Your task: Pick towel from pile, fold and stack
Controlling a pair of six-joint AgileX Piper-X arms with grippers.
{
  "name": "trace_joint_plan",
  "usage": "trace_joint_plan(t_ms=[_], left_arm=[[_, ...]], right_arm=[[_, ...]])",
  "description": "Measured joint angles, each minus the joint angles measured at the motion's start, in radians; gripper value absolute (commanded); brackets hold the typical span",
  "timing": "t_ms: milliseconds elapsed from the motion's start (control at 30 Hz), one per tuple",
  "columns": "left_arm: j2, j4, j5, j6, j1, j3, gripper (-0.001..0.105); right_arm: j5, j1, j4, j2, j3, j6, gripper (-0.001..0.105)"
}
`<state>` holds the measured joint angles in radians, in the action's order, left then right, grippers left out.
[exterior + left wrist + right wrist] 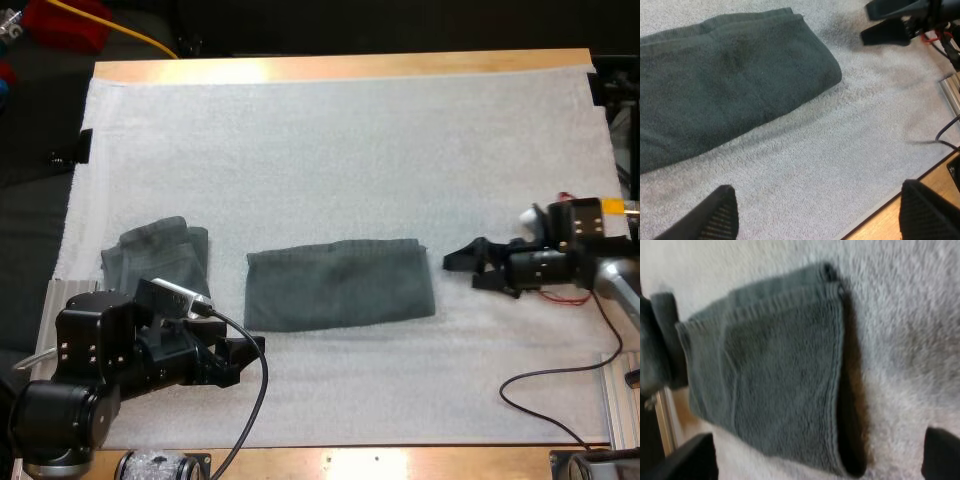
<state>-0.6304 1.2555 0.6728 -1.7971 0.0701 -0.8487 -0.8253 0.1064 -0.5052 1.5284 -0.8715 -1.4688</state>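
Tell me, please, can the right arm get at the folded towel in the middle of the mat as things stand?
Probably yes. The right pincer is open and points at the near end of the folded towel, with only bare mat between them and nothing in the way.

The middle towel (340, 283) and the left towel (150, 250) are showing dark grey-green; the mat (330, 140) is looking white, the table (340, 68) tan.

Looks like a robotics lab bench: a white mat (340, 130) covers a wooden table (340, 68), two robot arms (90, 370) reach in, and an aluminium rail (617, 400) runs alongside.
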Motion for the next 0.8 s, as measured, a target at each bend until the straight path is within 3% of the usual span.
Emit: trace_joint_plan(t_ms=[400,800], left_arm=[[0.0,0.026,-0.001,0.002,0.0,0.0,0.065],[0.0,0.026,-0.001,0.002,0.0,0.0,0.065]], right_arm=[[0.023,0.111,0.266,0.114,-0.001,0.251,0.079],[0.054,0.183,0.317,0.169,-0.013,0.282,0.079]])
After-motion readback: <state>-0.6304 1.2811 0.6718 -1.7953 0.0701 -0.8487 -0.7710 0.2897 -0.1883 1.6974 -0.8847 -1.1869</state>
